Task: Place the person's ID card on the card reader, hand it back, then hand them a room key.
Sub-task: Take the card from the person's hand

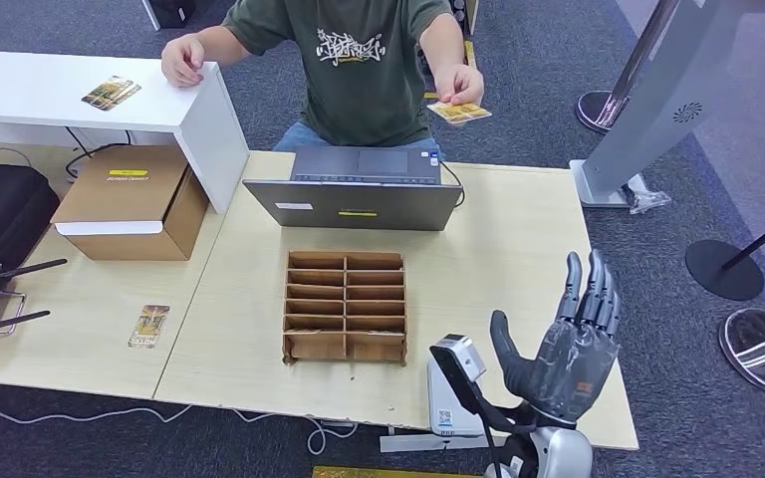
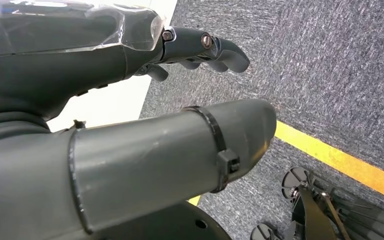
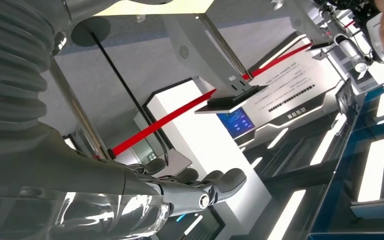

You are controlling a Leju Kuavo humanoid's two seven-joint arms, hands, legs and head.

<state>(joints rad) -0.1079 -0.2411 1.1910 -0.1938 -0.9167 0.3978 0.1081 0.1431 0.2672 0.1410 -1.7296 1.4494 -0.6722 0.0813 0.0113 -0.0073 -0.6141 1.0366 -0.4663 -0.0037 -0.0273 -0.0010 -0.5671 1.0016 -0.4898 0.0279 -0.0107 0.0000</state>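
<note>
1. Head view puts your right robot hand (image 1: 570, 344) low at the near right corner of the table (image 1: 518, 249), raised and tilted upward with fingers straight and spread, holding nothing.
2. Right wrist view agrees: the right robot hand's fingers (image 3: 215, 182) are extended and apart, nothing between them.
3. Left wrist view shows your left robot hand (image 2: 130, 100) hanging over the grey carpet (image 2: 330, 65), thumb out, fingers loosely curled and parted, nothing in it.
4. Just beside the right robot hand, toward the middle of the table's near edge, sits a small grey-and-white device (image 1: 453, 393); likely the card reader, though you cannot tell for certain.
5. Further in stands a wooden slotted rack (image 1: 345, 306), and beyond it an open laptop (image 1: 359, 189).
6. The ID card (image 1: 460, 112) is pinched in the person's hand (image 1: 461, 85), held in the air past the far table edge, just right of the laptop.
7. Key relation: the ID card lies well forward of the right robot hand and somewhat to its left; the right robot hand is plainly the nearer one.
8. The ID card's long axis runs roughly side to side, slightly tilted, face up.
9. Judgement: you are at the receiving step; reach forward to meet the ID card.
10. Another card (image 1: 148, 326) lies on the table's left part, long axis pointing away from you.
</note>
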